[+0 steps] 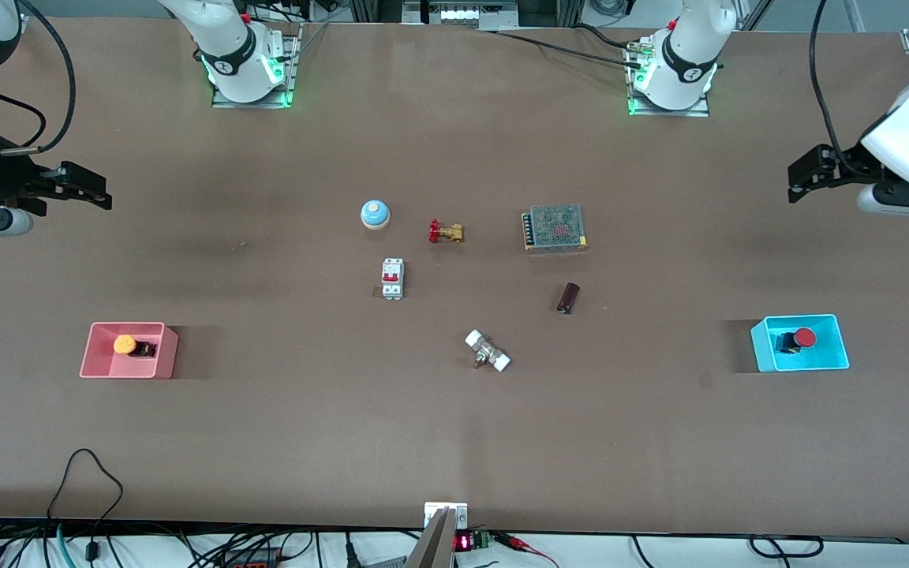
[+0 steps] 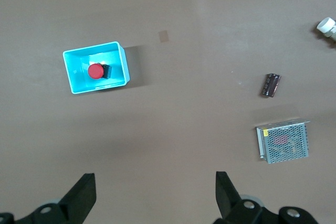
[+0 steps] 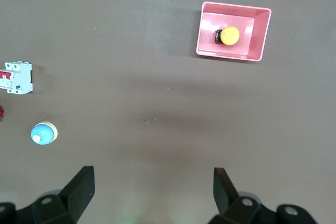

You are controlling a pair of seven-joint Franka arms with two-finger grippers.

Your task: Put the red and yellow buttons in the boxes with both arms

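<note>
The yellow button (image 1: 124, 344) is lying in the pink box (image 1: 161, 355), the red button (image 1: 804, 338) in the cyan box (image 1: 839, 347), both nearer the front camera than the blue bell (image 1: 375, 213). The left gripper (image 1: 792, 183) and right gripper (image 1: 103, 191) are hovering over bare surface (image 1: 454, 442), jaws spread, gripping nothing.

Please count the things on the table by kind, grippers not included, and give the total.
Buttons: 2, a yellow button and a red button
Boxes: 2, a pink box and a cyan box
Bell: 1
Brass valve: 1
Circuit breaker: 1
Mesh-covered metal unit: 1
Dark cylinder: 1
White-ended fitting: 1
Total: 10
</note>
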